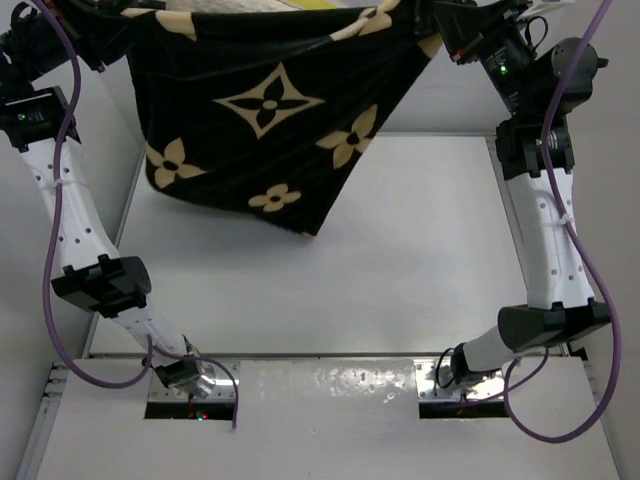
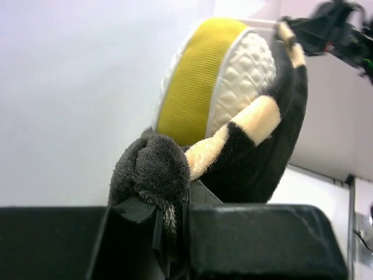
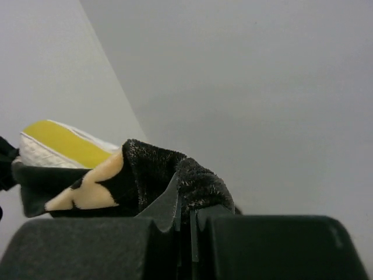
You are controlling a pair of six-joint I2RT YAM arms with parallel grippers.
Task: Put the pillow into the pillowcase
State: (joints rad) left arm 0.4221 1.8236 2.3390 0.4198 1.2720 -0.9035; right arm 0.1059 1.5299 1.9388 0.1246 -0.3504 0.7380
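Note:
The black pillowcase (image 1: pixel 280 110) with tan flowers hangs in the air at the back of the table, stretched between both grippers. The white pillow with its yellow band (image 2: pixel 198 81) sits inside it and sticks out of the open top. It also shows in the right wrist view (image 3: pixel 64 146). My left gripper (image 2: pixel 169 210) is shut on the pillowcase's left top corner (image 2: pixel 152 169). My right gripper (image 3: pixel 185 213) is shut on the right top corner (image 3: pixel 192 181). In the top view both grippers are at the top edge, mostly cut off.
The white table (image 1: pixel 400 260) lies below the hanging case, whose low corner (image 1: pixel 312 232) dangles near its surface. Both arms (image 1: pixel 75 220) (image 1: pixel 545 230) rise along the table's left and right sides. A plain wall stands behind.

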